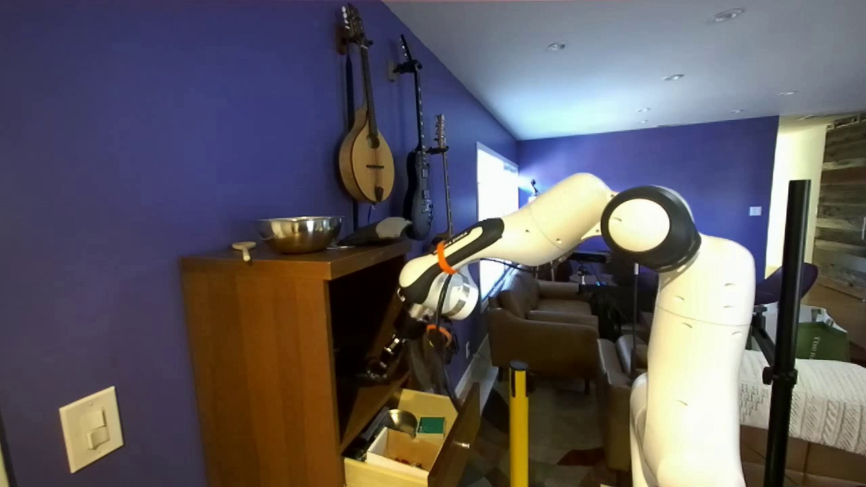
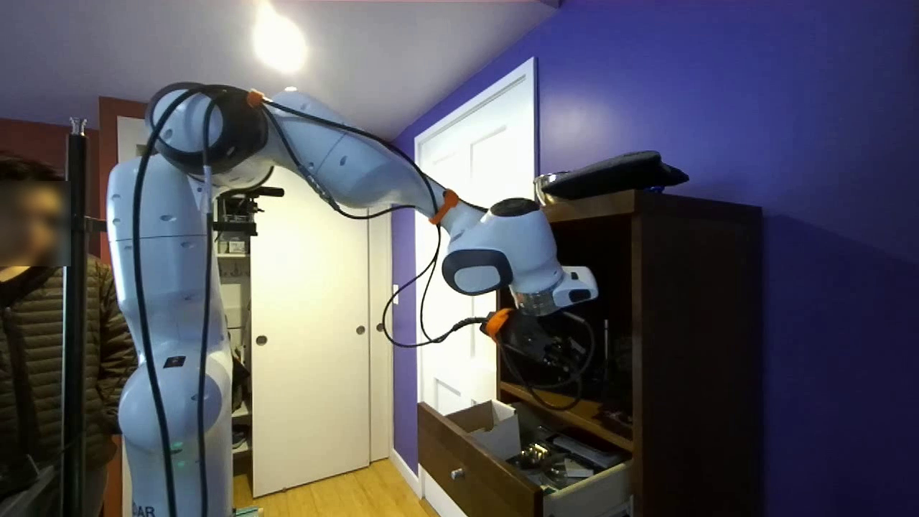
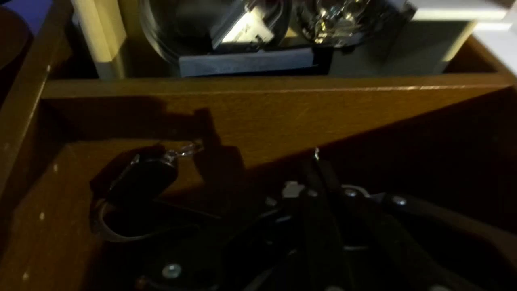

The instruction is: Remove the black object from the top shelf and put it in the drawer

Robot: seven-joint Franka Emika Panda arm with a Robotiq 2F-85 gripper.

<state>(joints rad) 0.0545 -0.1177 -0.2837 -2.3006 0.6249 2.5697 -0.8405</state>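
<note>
Cabinet (image 1: 264,365) = our landmark. In both exterior views we see arm (image 1: 697,385) bent down to its dark top shelf (image 1: 358,297). Tool (image 3: 325,169) is w/in the cabinet opening; pinching something, we can't tell what, b/c it's black on black in wrist view. Black object (image 3: 143,180), w/ shiny metal link (image 3: 188,150) at one end: inside cabinet's top shelf, nearer one side wall; resting or lifted, unclear. Curved band (image 3: 115,238) just beside it, joined or not we can't say. Drawer (image 1: 379,475) stands out from cabinet's front, below top shelf; we note white box (image 2: 502,438) & misc. metal bits (image 3: 339,18) in it. Atop cabinet, metal bowl (image 1: 301,235) & dark flat thing (image 2: 617,176). Person (image 2: 32,359) well apart from cabinet, in an exterior view.
</note>
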